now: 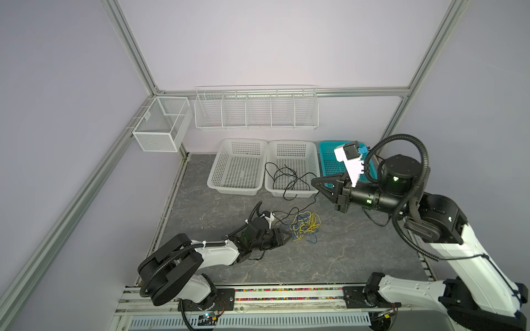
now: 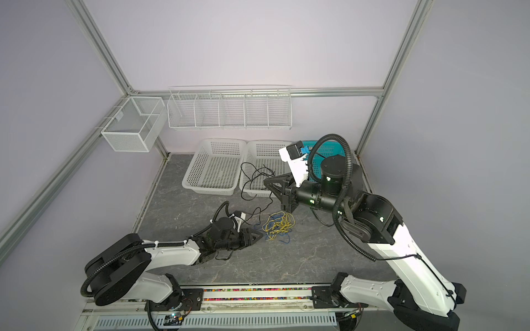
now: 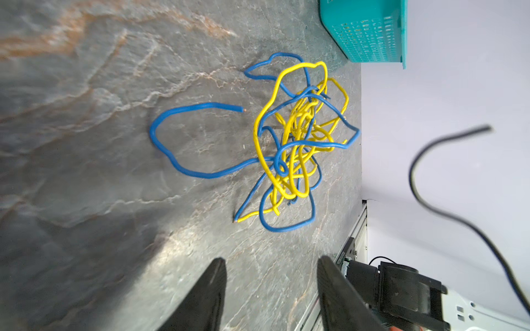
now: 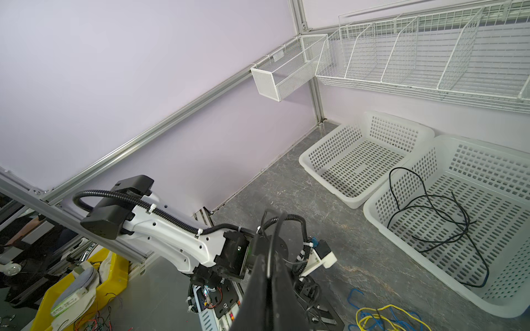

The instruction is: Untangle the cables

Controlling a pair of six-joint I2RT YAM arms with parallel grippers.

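There are two grippers, the left gripper (image 1: pixel 288 236) and the right gripper (image 1: pixel 313 181), over one desk (image 1: pixel 358 258). Three plastic baskets stand on the desk. Two are white, the left white basket (image 1: pixel 243 140) and the middle white basket (image 1: pixel 291 142), and one is the teal basket (image 1: pixel 328 166). One wire rack (image 1: pixel 256 114) has five compartments, and there is one mesh box (image 1: pixel 156 140). The cables show three colours: black cable (image 4: pixel 466 226), yellow cable (image 3: pixel 255 131) and blue cable (image 3: pixel 200 174). The strands of each colour cannot be counted.
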